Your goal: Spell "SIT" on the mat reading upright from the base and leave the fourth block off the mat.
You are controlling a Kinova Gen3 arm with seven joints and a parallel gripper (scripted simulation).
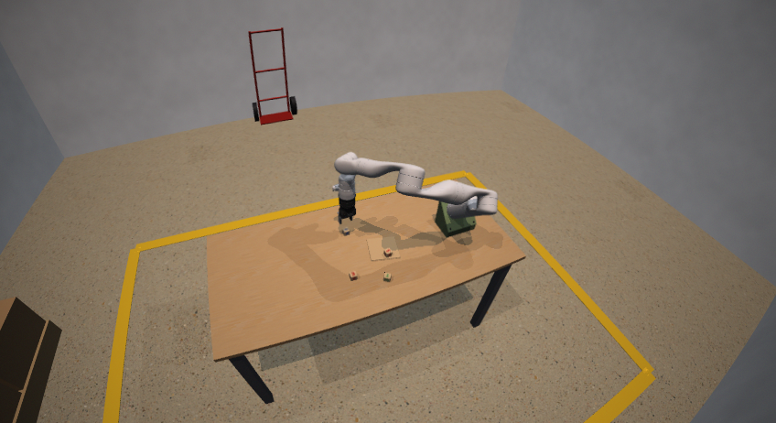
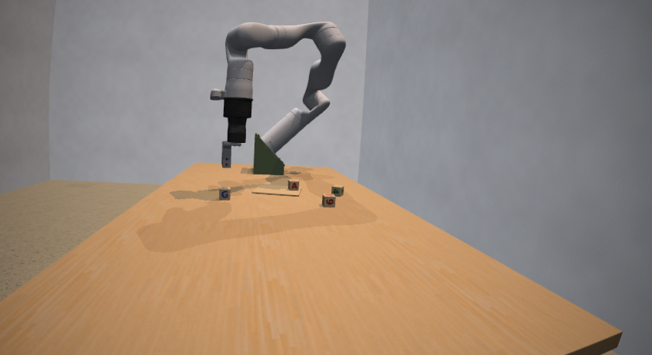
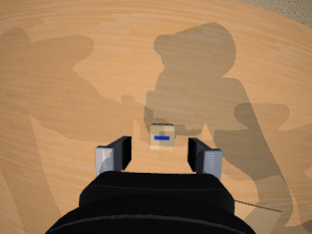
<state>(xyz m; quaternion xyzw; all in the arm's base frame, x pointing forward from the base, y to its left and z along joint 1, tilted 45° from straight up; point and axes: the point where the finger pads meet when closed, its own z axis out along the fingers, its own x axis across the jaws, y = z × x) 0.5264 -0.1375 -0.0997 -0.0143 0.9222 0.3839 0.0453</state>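
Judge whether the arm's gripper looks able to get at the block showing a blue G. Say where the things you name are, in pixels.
Probably yes: the open gripper (image 1: 346,220) (image 3: 159,149) hangs above the block (image 1: 346,231) (image 2: 224,194) (image 3: 162,136), and nothing visible stands between them or crowds its sides.

Table (image 1: 271,289) (image 2: 274,270) (image 3: 54,73): wood-like top with fine streaked grain, smooth, with a soft satin look; legs dark and matt. Blocks, including the one with a blue G (image 1: 346,231) (image 2: 224,194) (image 3: 162,136): pale, wood-like, matt. Arm (image 1: 374,168) (image 2: 283,37): smooth light shell, plastic or painted, faintly glossy. Gripper (image 1: 346,219) (image 2: 227,165) (image 3: 159,149): black matt body; fingers with grey, metal-like outer parts. Floor (image 1: 189,180) (image 2: 81,215), centre left in the top view: speckled, stone-like, matt.
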